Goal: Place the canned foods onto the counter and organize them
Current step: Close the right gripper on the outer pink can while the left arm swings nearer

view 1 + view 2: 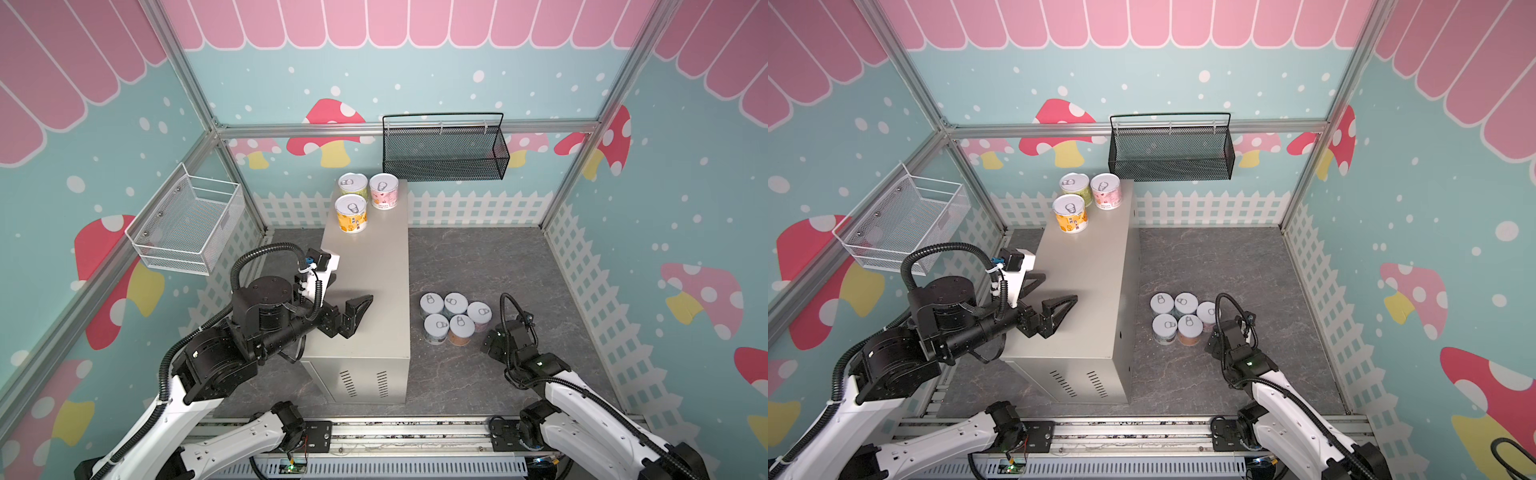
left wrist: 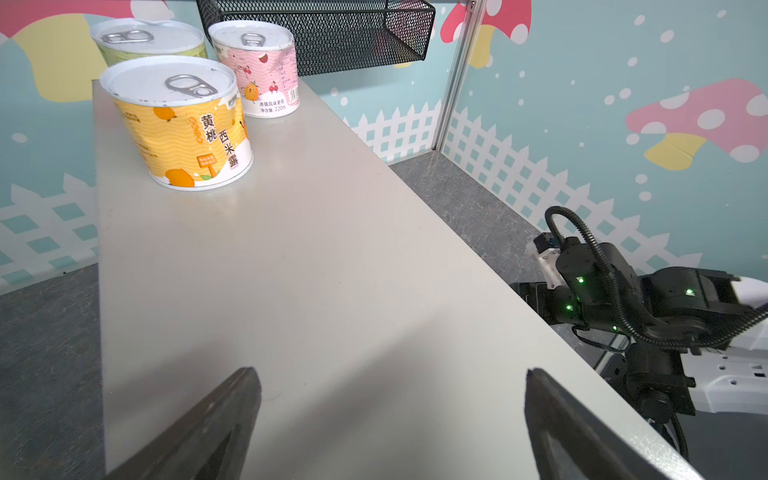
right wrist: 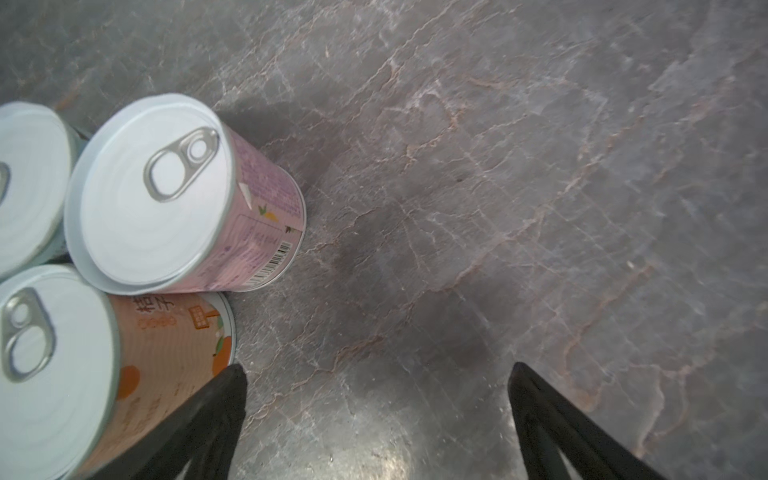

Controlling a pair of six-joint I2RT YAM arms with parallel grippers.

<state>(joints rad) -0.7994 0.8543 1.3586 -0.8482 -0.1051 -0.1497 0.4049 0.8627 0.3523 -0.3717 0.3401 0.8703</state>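
left gripper [image 1: 1061, 286] hovering spread, empty, over near end of counter [image 1: 365, 266] | three cans [image 1: 351, 214] standing at its far end | five cans [image 1: 455, 318] clustering on floor beside it | right gripper [image 3: 380, 368] spread, empty, probably needing centring over pink can [image 3: 178, 191] (neighbours crowding it)

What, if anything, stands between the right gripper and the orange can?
Nothing visible does. The open right gripper hangs over bare floor beside the orange can, one fingertip almost at its label; the pink can stands alongside.
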